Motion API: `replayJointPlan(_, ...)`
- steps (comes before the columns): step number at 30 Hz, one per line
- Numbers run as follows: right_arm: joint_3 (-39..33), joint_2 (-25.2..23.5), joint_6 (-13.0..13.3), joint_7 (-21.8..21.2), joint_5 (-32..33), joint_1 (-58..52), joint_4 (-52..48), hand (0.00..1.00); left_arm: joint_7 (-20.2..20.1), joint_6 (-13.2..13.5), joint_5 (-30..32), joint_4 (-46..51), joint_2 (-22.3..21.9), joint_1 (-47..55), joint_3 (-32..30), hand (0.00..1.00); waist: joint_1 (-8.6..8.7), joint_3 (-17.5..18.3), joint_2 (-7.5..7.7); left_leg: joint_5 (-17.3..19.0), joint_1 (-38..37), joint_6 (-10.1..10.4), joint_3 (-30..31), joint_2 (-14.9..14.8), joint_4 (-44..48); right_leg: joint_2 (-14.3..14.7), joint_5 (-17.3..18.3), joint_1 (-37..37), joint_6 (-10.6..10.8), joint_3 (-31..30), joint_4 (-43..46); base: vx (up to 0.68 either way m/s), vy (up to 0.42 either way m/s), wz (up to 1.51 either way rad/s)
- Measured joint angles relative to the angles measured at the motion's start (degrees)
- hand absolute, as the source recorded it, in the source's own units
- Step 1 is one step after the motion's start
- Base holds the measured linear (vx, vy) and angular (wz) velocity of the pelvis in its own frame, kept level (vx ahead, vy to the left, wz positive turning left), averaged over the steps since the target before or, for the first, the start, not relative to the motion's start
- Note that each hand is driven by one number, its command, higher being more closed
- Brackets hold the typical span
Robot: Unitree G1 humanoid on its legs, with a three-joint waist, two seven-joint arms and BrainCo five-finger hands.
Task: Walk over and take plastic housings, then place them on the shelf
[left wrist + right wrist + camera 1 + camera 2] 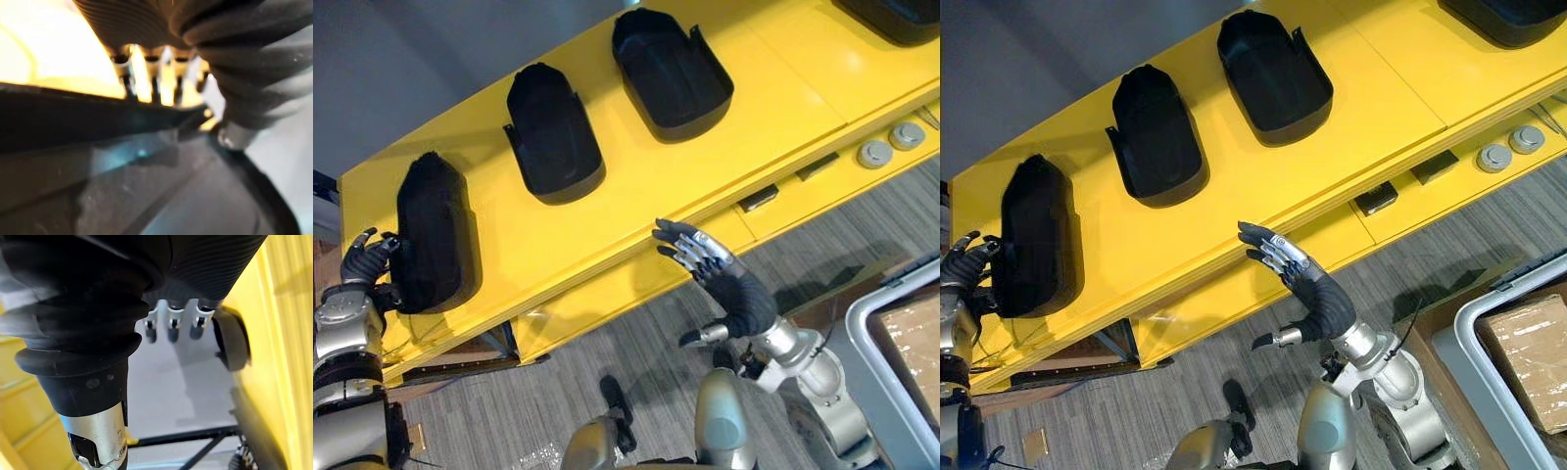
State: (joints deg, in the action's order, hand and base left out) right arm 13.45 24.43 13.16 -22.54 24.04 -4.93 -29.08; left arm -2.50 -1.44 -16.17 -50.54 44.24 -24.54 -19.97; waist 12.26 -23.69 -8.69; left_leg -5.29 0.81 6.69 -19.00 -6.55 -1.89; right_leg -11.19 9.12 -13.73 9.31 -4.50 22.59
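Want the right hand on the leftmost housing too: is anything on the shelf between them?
Nothing visible. Bare yellow shelf lies between the open right hand and the leftmost housing, which the left hand is against; the middle housing sits further back.

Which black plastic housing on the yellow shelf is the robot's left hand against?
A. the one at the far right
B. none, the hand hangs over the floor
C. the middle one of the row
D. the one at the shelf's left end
D: the left hand is against the black plastic housing at the left end of the yellow shelf.
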Motion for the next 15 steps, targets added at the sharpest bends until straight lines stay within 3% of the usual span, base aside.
replayJointPlan(3, -0.82, 0.00, -0.66, -0.29, -0.01, -0.39, -0.01, 0.00, 1.31, 0.04, -1.48, 0.27, -0.06, 0.42, -0.29, 0.00, 0.29, -0.21, -0.46, 0.06, 0.02, -0.09, -0.39, 0.21, 0.00, -0.06, -0.07, -0.26, 0.13, -0.48, 0.09, 0.00, 0.000, -0.06)
replayJointPlan(6, -1.85, 0.01, -0.64, -0.78, -0.01, -0.71, -0.09, 0.00, 6.38, 0.80, -3.06, 0.48, -0.53, 0.51, -1.26, 0.00, 0.91, -0.21, -0.46, 0.05, 0.00, -0.09, -0.39, 0.21, 0.00, -0.05, -0.10, -0.26, 0.16, -0.50, 0.09, 0.00, 0.000, 0.00)
replayJointPlan(9, -2.18, -0.05, 0.17, -1.18, -0.03, -1.96, -0.09, 0.00, 13.99, 5.15, -4.26, 2.72, -0.98, 0.37, -2.53, 0.00, 1.06, -0.20, -0.48, 0.05, -0.05, -0.09, -0.34, 0.20, -0.09, -0.02, -0.16, -0.19, 0.23, -0.47, -0.04, 0.00, 0.000, 0.00)
replayJointPlan(10, -2.58, -0.42, 1.16, -1.31, -0.04, -3.23, -0.05, 0.00, 17.72, 8.65, -4.20, 5.23, -0.98, -0.07, -2.59, 0.00, 1.00, -0.17, -0.52, 0.02, -0.64, -0.09, -0.36, 0.26, -0.72, 0.03, -0.25, 0.21, 0.32, -0.45, -0.29, 0.00, 0.000, 0.00)
replayJointPlan(11, -2.67, -0.54, 1.50, -1.38, -0.06, -3.62, -0.01, 0.00, 18.54, 9.50, -4.16, 5.81, -0.98, -0.27, -2.59, 0.00, 1.00, -0.17, -0.51, 0.02, -0.77, -0.09, -0.34, 0.26, -0.78, 0.03, -0.26, 0.40, 0.34, -0.41, -0.38, 0.00, 0.000, 0.00)
replayJointPlan(12, -3.26, -1.27, 2.88, -1.57, -0.05, -4.88, 0.04, 0.00, 21.54, 12.47, -4.04, 9.65, -0.97, -1.09, -2.59, 0.00, 0.97, 0.15, -0.61, 0.02, -1.27, -0.09, -0.21, 0.25, -1.09, 0.04, -0.63, 1.40, 0.49, -0.16, -1.39, 0.00, 0.000, 0.00)
replayJointPlan(15, -4.01, -1.92, 5.22, -2.61, -0.06, -6.37, 0.24, 0.00, 25.52, 17.53, -3.17, 15.29, -0.98, -2.14, -2.36, 0.00, 0.99, 1.58, -1.08, -0.04, -1.94, -0.06, -0.21, 0.24, -1.97, 0.15, -1.83, 3.04, 0.79, 0.18, -3.82, 0.05, 0.031, 0.00)
